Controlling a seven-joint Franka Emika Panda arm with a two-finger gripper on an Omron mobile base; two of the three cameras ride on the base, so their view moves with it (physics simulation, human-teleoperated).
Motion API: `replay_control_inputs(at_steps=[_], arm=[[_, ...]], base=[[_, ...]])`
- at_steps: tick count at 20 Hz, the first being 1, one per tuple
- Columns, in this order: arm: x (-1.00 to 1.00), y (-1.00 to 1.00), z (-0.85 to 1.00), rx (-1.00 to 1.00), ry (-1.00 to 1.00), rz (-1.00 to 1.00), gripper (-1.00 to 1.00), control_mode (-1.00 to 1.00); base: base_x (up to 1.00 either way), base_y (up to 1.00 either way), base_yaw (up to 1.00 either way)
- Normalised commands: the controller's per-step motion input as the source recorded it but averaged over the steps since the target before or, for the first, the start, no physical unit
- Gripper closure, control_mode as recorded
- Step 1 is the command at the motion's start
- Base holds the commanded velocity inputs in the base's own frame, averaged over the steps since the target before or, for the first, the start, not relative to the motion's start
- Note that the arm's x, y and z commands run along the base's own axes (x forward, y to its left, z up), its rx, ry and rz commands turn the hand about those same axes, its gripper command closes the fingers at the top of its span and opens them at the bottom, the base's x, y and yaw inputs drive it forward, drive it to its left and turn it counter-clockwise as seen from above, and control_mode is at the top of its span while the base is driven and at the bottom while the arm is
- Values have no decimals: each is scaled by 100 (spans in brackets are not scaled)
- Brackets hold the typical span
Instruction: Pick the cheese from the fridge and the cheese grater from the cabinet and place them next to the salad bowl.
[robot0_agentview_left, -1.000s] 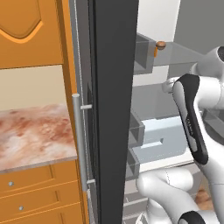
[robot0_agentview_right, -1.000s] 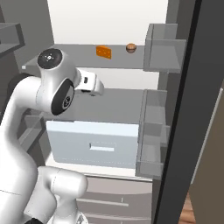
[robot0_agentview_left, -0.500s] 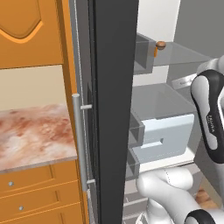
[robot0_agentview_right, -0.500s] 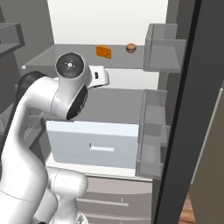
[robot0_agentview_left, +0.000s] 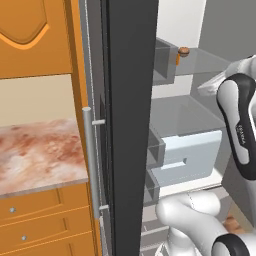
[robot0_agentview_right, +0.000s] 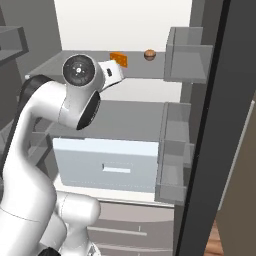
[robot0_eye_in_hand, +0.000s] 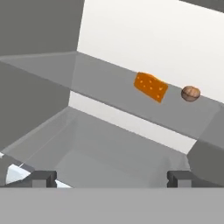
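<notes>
The fridge (robot0_agentview_left: 131, 125) stands open. The cheese (robot0_eye_in_hand: 151, 86), a small orange wedge, lies on its upper grey shelf (robot0_eye_in_hand: 100, 81), and it also appears as the wedge (robot0_agentview_right: 118, 59) behind my wrist and the sliver (robot0_agentview_left: 177, 59) past the door bin. My gripper (robot0_eye_in_hand: 111, 178) is open, its tips wide apart with nothing between them. It hovers above the shelf's level and short of it, tilted down toward the shelf. The orange cabinet (robot0_agentview_left: 30, 35) hangs left of the fridge with its door closed. The cheese grater and the salad bowl are out of view.
A small brown ball (robot0_eye_in_hand: 190, 92) sits right beside the cheese on the shelf. Grey door bins (robot0_agentview_right: 187, 60) line the fridge door. A pale drawer (robot0_agentview_right: 107, 162) lies under the lower shelf. A marble counter (robot0_agentview_left: 35, 155) and orange drawers (robot0_agentview_left: 40, 230) stand left of the fridge.
My arm has lifted, carrying the hand up and back, out toward the front of the fridge. The gripper has stayed open. The cheese has not moved.
</notes>
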Motion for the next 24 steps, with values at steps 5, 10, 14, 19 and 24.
replay_control_inputs(at_steps=[5,10,14,19,24], arm=[[18,0,45,-8,0,0,-100,-100],[22,0,35,-1,0,0,-100,-100],[29,3,3,0,0,3,-100,-100],[28,9,0,0,0,6,-100,-100],[28,5,0,0,-1,5,-100,-100]], base=[[0,0,0],[0,0,0],[0,0,0],[0,0,0],[0,0,0]])
